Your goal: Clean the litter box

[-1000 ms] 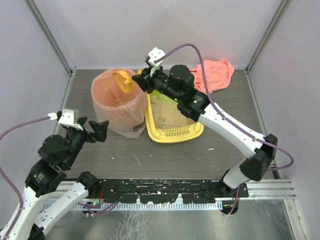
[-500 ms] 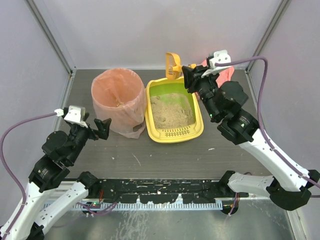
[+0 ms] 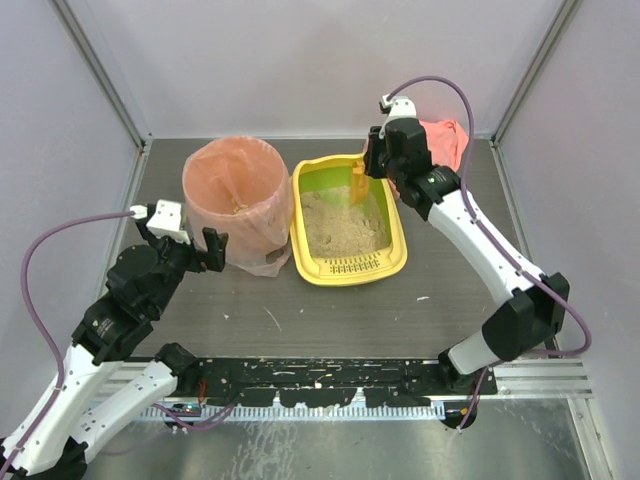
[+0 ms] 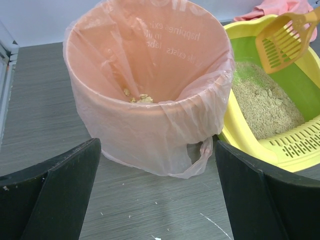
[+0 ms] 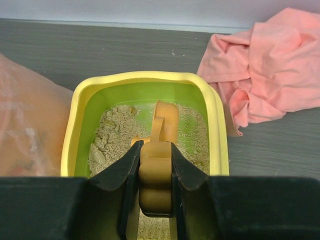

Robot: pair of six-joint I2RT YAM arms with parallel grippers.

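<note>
On the surface (image 3: pixel 300 310), the bin (image 3: pixel 250 225) is set just left of the litter box (image 3: pixel 345 268). The cloth (image 3: pixel 447 140) is laid behind the box, rightward. The scoop (image 3: pixel 357 181) is held over its far end.

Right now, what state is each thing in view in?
litter box: upright, holding litter.
scoop: held over the litter, head down.
bin: upright, lined, few clumps at the bottom.
cloth: crumpled on the table.
left gripper: open, empty.
right gripper: shut on the scoop.

The left arm (image 3: pixel 112 318) and the right arm (image 3: pixel 482 243) are showing white shells and black joints. Purple cables (image 3: pixel 432 79) are trailing from both.
</note>
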